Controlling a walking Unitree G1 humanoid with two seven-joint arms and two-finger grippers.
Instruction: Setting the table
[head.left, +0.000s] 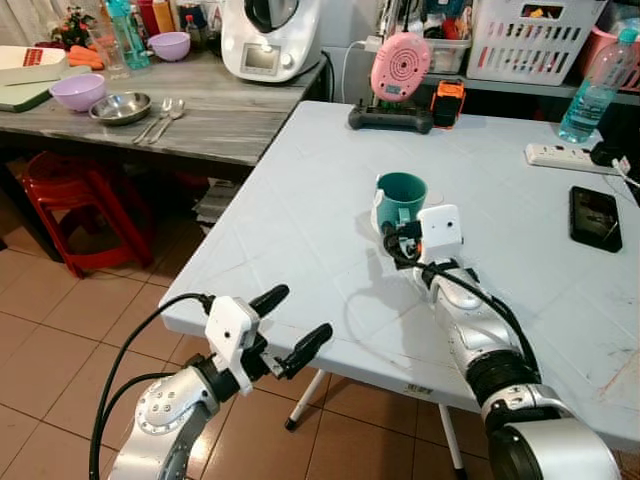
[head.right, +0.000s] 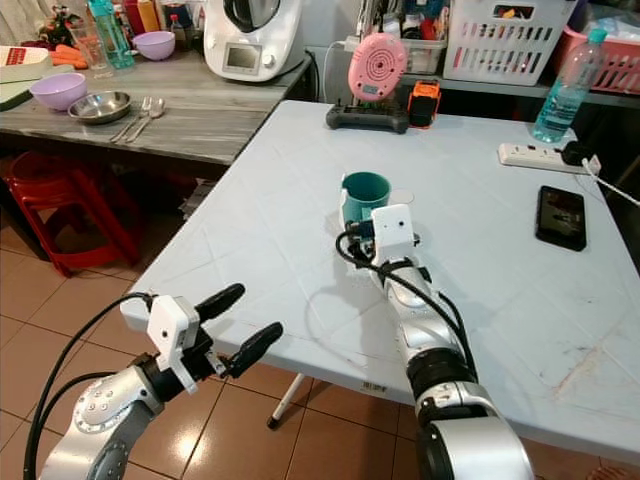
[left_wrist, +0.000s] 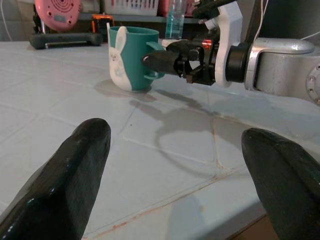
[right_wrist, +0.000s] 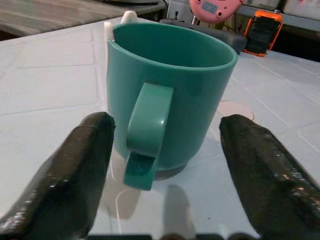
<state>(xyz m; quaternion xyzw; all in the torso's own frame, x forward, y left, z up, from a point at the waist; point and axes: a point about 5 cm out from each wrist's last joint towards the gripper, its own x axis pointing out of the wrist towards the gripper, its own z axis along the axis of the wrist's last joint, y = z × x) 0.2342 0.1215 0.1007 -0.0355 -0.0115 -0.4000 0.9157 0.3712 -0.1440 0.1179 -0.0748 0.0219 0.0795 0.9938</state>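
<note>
A teal mug (head.left: 401, 199) stands upright on the pale tiled worktop (head.left: 300, 220), toward its middle, with a white rabbit figure on its side and its handle turned toward the robot. The right gripper (right_wrist: 162, 165) is at the mug's handle side: its two black fingers (right_wrist: 75, 170) are spread wide, one on each side of the handle, and neither touches the mug. The silver right arm reaches across the worktop from the near edge, a black cable looping beside its wrist.

The left gripper (head.left: 290, 325) hovers just off the worktop's near left corner, above the brown tiled floor (head.left: 60, 330), its fingers parted and holding nothing.

Farther back on the same worktop sit a pink round gadget (head.left: 400, 65) on a black stand, an orange-and-black device (head.left: 447, 103) just beside it, a clear water bottle (head.left: 596, 92), a white power strip (head.left: 565, 157) and a dark phone (head.left: 595, 217) lying flat near the right edge.

To the left stands a grey wood-grain worktop (head.left: 220, 115) carrying a lilac bowl (head.left: 77, 92), a metal dish (head.left: 120, 107), two spoons (head.left: 162, 118), a second lilac bowl (head.left: 168, 45) and a white kitchen machine (head.left: 270, 38). A red stool (head.left: 65, 200) sits beneath it.
</note>
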